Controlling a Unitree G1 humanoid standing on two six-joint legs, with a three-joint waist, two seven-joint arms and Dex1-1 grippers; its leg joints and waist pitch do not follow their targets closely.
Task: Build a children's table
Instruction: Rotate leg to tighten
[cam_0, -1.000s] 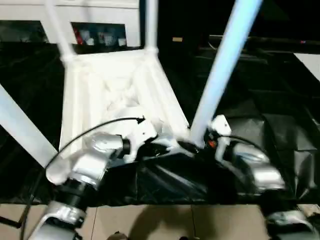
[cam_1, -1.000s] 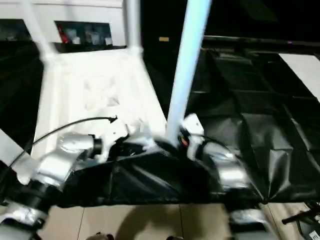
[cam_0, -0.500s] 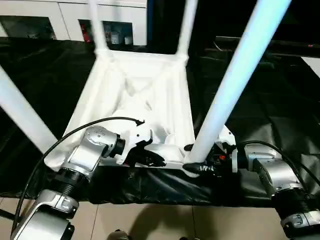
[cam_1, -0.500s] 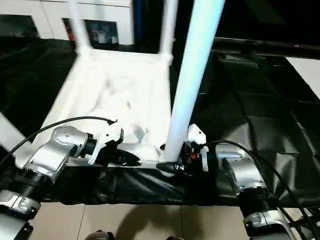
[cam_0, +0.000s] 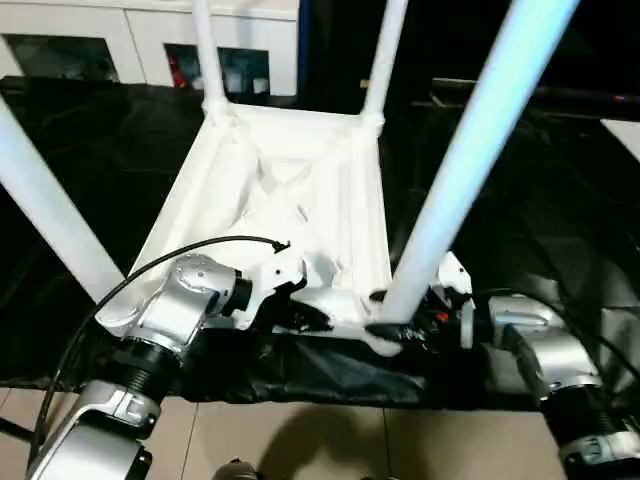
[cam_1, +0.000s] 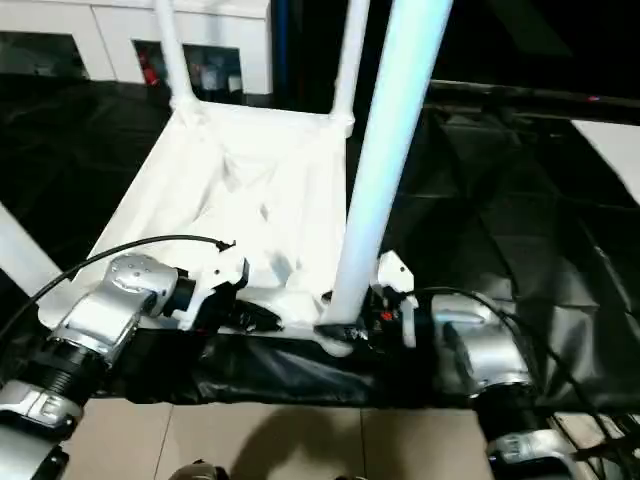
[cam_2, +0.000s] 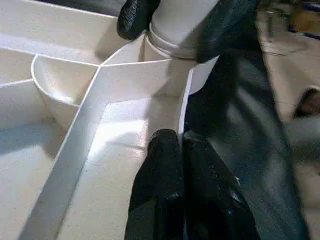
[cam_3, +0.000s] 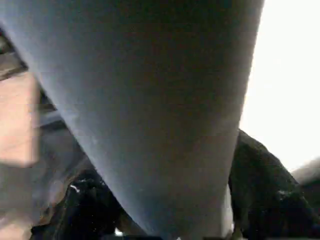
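Table (cam_0: 290, 190) upturned; left jaws (cam_2: 181, 142) pinching rim, right jaws (cam_2: 180, 22) around near leg (cam_0: 470, 150).

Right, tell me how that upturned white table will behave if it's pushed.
The table is probably stiff: its underside is ribbed. It likely slides as one piece, since the legs stand seated in corner sockets. With legs up it looks top-heavy, and the black sheet may bunch.

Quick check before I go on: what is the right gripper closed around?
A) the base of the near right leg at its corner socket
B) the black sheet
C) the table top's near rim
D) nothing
A: the right gripper has a black finger on each side of the near right leg, just above its corner socket.
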